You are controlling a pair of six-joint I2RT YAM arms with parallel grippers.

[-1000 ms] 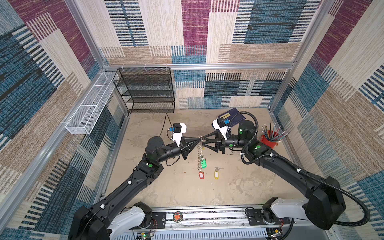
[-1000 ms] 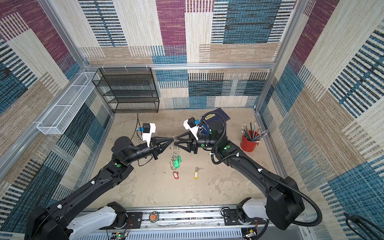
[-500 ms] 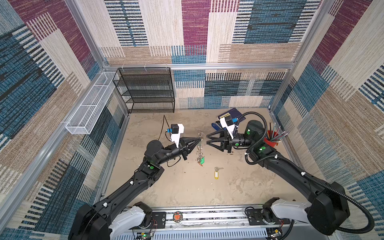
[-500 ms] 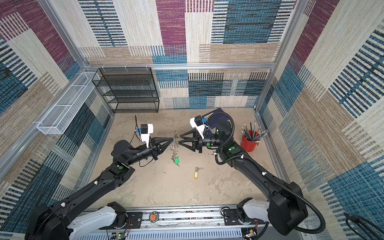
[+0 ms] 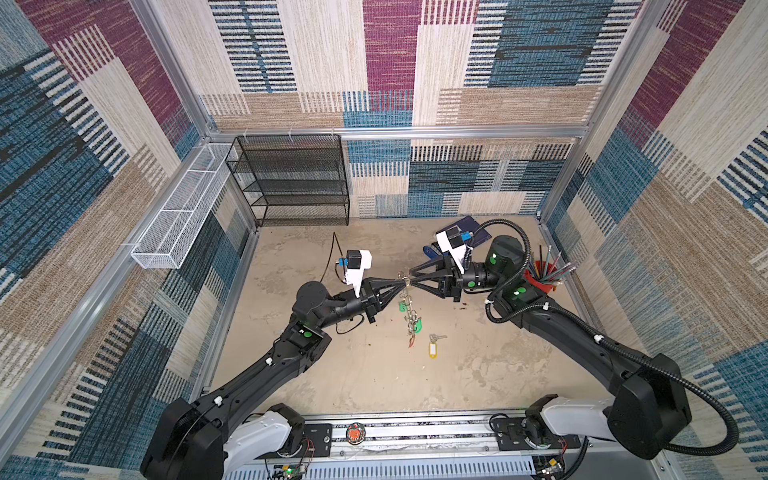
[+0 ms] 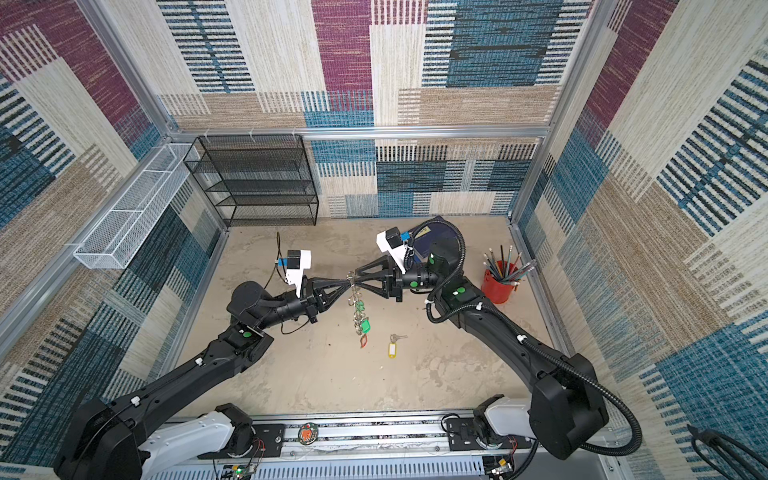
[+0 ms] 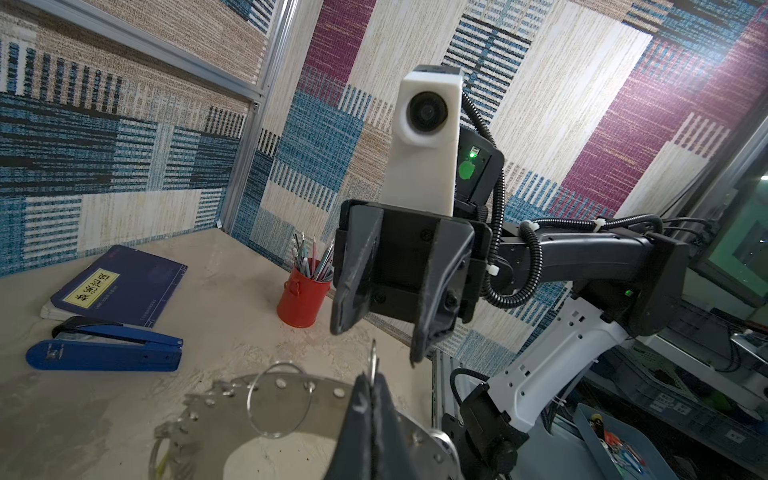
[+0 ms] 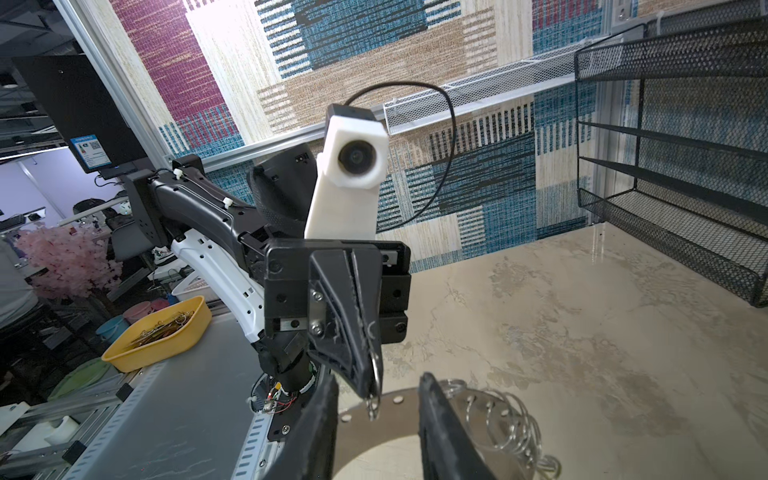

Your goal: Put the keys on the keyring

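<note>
**The hanging keyring could slip out and drop**

The left claw (image 5: pixel 400 284) is clenched on one small wire ring (image 7: pixel 375 360) at the rim of the keyring (image 5: pixel 409 308). The keyring hangs in the air over the table (image 5: pixel 365 382), with green tags (image 5: pixel 417 324) and a red tag (image 5: pixel 411 341) dangling under it. The right claw (image 7: pixel 378 343) is released, with its fingers apart, nose to nose with the left claw. The yellow-tag key (image 5: pixel 433 348) lies on the table close by and is not on the keyring yet. I think the thin ring is a weak hold. If the right claw bumps the left one or pushes the rim, the keyring may swing, twist or fall.
</note>
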